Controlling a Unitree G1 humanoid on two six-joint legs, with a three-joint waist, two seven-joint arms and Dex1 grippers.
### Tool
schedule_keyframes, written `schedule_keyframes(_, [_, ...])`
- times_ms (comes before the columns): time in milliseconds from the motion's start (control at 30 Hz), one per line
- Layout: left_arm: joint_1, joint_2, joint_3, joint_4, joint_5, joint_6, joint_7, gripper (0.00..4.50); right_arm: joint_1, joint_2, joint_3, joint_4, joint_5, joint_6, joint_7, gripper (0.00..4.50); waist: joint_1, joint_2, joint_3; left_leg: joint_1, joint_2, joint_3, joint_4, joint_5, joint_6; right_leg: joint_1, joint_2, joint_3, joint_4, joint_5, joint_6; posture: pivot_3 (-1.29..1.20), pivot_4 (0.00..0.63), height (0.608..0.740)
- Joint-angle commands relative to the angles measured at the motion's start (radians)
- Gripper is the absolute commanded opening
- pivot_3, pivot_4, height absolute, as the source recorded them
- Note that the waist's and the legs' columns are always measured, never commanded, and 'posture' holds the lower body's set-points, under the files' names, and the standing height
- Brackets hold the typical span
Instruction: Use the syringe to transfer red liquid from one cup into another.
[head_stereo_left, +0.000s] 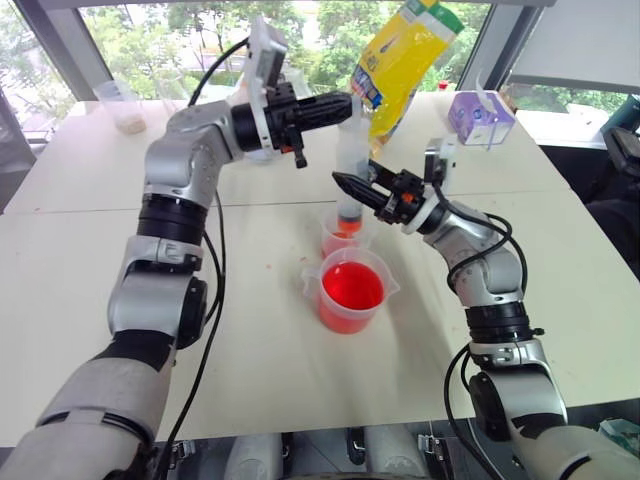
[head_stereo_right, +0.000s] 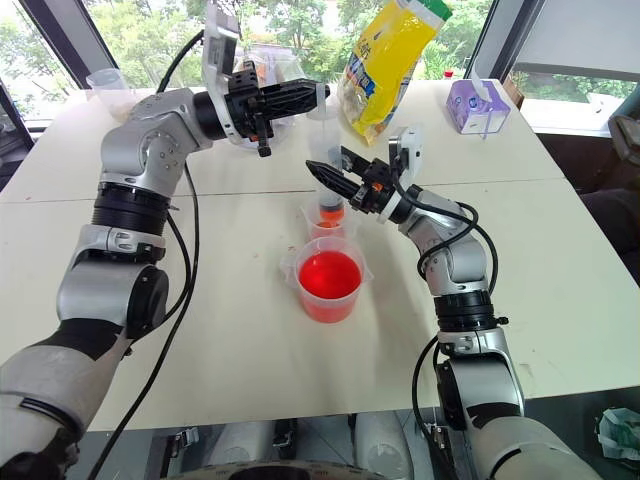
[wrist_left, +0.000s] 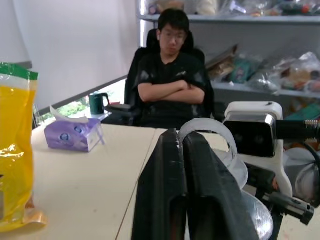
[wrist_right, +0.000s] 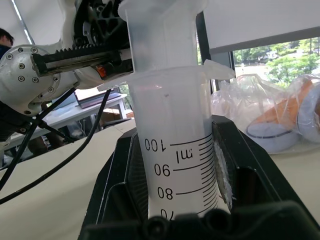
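Observation:
The syringe (head_stereo_left: 347, 160) stands upright over the small clear cup (head_stereo_left: 338, 240), its lower end inside the cup and tinted orange-red. My right gripper (head_stereo_left: 342, 183) is shut on the barrel from the right; the scale marks show between its pads (wrist_right: 127, 170). My left gripper (head_stereo_left: 345, 105) reaches in from the left, shut, with its fingertips (wrist_left: 172, 145) at the plunger's flanged top (wrist_left: 212, 132); the top's thin rim is pinched between them. Just in front of the small cup, the larger spouted beaker (head_stereo_left: 352, 300) holds red liquid (head_stereo_left: 351, 285).
A yellow bag (head_stereo_left: 405, 60) stands close behind the syringe. A purple tissue box (head_stereo_left: 480, 118) sits at the back right and a clear cup (head_stereo_left: 122, 105) at the back left. A person (wrist_left: 172, 85) sits beyond the table's right end.

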Motion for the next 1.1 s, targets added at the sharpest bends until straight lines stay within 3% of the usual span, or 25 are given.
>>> schedule_keyframes(33, [0.001,-0.004,-0.013,-0.049,-0.001,0.020,-0.020,0.03,-0.047,0.011,0.009,-0.058,0.014,-0.024,0.032,1.38,0.000,0.000,0.000,0.000,0.000,0.000,0.000,0.000,0.000,0.000,0.000,0.000,0.000,0.000,0.000,0.00,0.150,0.740])
schedule_keyframes(1100, [0.173,0.020,-0.096,-0.213,0.070,0.047,-0.045,0.03,-0.170,-0.004,-0.067,-0.075,0.054,0.021,0.002,1.38,0.000,0.000,0.000,0.000,0.000,0.000,0.000,0.000,0.000,0.000,0.000,0.000,0.000,0.000,0.000,0.00,0.150,0.740])
